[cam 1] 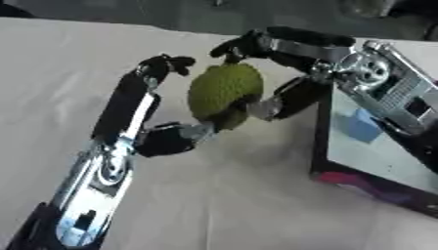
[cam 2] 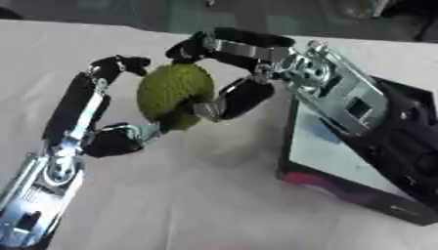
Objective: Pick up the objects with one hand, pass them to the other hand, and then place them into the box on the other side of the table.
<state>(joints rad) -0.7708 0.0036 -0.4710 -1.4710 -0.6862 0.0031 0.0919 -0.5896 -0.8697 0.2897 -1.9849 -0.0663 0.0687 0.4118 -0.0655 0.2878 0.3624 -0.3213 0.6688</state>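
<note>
Left arm: entered from the lower left corner, silver wrist housing cut off by the bottom edge. The left hand [cam 1: 137,112] was raised over the table [cam 1: 239,205], which was covered in pale beige cloth. Fingers curled at the top near the fruit's upper left, thumb bent in below it; thumb tip touched the fruit's underside, while contact at the upper fingers was hard to make out.

Fruit [cam 1: 224,93]: green, oval, rough-skinned (exact kind could not be told), held off the table between the two hands, just left of the box.

Right hand [cam 2: 231,73]: came in from the right, fingers arched over the fruit's top, thumb pressed to its lower right side, closed round it. The wrist block hid part of the box behind it.

Box [cam 1: 359,146]: at the right edge, dark walls, magenta lower rim, pale floor with a blue patch (contents unclear); far corner cut off.

Far edge: dark, blurred background, nothing identifiable.
</note>
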